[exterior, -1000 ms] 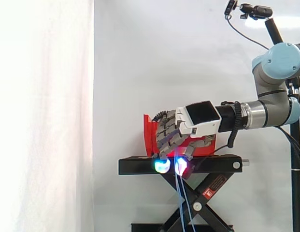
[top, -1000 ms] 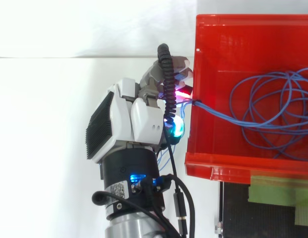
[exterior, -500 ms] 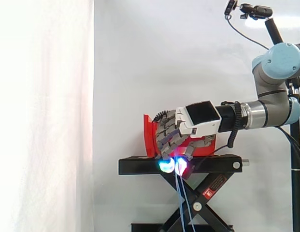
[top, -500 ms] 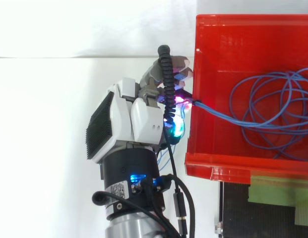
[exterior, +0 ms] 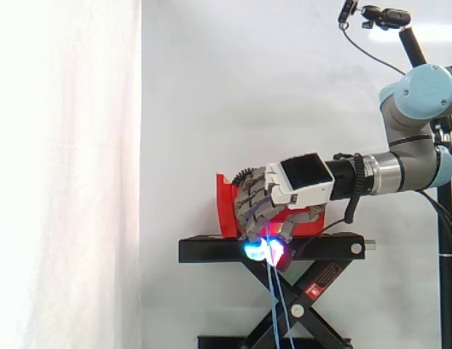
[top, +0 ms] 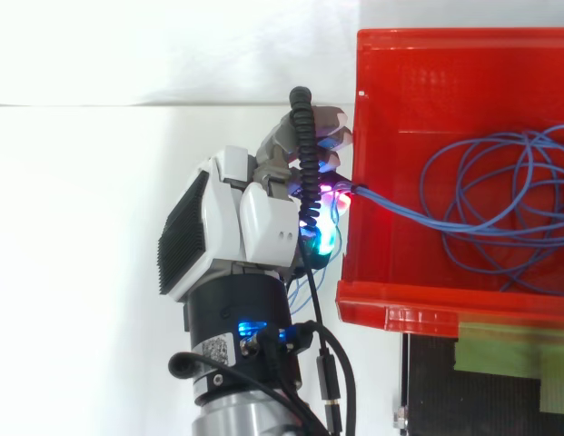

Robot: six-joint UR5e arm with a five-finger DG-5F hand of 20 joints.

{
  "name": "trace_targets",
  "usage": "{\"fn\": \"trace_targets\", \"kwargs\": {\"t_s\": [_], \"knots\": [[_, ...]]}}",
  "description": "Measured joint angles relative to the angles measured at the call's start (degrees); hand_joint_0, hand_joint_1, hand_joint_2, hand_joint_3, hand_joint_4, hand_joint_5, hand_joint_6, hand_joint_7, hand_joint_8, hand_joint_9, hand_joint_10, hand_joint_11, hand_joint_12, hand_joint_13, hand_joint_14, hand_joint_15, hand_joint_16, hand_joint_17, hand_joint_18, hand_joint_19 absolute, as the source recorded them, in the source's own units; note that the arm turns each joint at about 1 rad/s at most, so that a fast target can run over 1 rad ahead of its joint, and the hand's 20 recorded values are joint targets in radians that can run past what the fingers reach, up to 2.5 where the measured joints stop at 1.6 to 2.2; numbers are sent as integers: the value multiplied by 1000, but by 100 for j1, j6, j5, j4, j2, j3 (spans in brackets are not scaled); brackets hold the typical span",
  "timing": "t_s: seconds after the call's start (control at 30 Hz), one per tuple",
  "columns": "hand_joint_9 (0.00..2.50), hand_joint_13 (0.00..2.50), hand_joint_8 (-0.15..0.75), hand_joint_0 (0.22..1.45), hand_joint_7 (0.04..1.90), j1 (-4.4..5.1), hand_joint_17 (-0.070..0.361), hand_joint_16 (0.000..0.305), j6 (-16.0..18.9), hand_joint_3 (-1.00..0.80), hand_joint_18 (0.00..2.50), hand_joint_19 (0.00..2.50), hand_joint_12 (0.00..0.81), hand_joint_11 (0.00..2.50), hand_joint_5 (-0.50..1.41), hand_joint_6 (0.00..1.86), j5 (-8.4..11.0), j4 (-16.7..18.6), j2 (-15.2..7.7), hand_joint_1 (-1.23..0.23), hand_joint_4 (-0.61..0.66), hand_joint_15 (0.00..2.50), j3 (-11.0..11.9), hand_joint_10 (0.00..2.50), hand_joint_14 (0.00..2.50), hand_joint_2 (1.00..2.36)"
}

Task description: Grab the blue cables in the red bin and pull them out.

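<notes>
Hand [exterior: 295,183] is just outside the red bin [top: 427,64], at its left wall in the top view, with the arm coming in from the bottom edge there. Side view: arm enters level from the right, and the hand is in front of the bin with its fingers [exterior: 249,209] pointing down.

Fingers are curled in, narrow. The glowing pads [exterior: 259,251] are pressed together, cyan against magenta, with the blue cables [top: 400,206] pinched between them. The pinch point sits at the top edge of the black stand [exterior: 211,249], right at the bin's outer wall.

Cable routing:
- From the pinch, strands go over the bin's left rim and run taut-looking across the bin floor toward the right.
- The bulk of the cable is inside the bin, in loose overlapping loops on the right half (the loops run past the right edge of the top view, so I can't tell the full extent).
- Below the hand, blue strands hang straight down in front of the stand's scissor legs and leave the bottom of the side view.

The bin sits on top of the stand. Pale wall [exterior: 65,174] behind it all.
</notes>
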Motion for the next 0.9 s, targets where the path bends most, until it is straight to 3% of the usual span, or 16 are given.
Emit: {"fn": "trace_targets", "kwargs": {"t_s": [0.23, 0.4, 0.9], "knots": [[924, 839, 254, 930, 631, 63, 103, 46, 0, -1000, 617, 690, 373, 1007, 804, 786, 3, -139, 5, -809, 88, 812, 0, 23, 25, 1000], [921, 836, 254, 930, 637, 150, 102, 46, 369, -1000, 617, 700, 371, 1017, 801, 786, 19, -277, 37, -810, 86, 812, 11, 23, 26, 1000], [919, 837, 256, 931, 626, 532, 103, 46, 2569, -1000, 623, 690, 370, 1005, 799, 786, 33, -339, 524, -810, 91, 810, 56, 21, 26, 1000]]}}
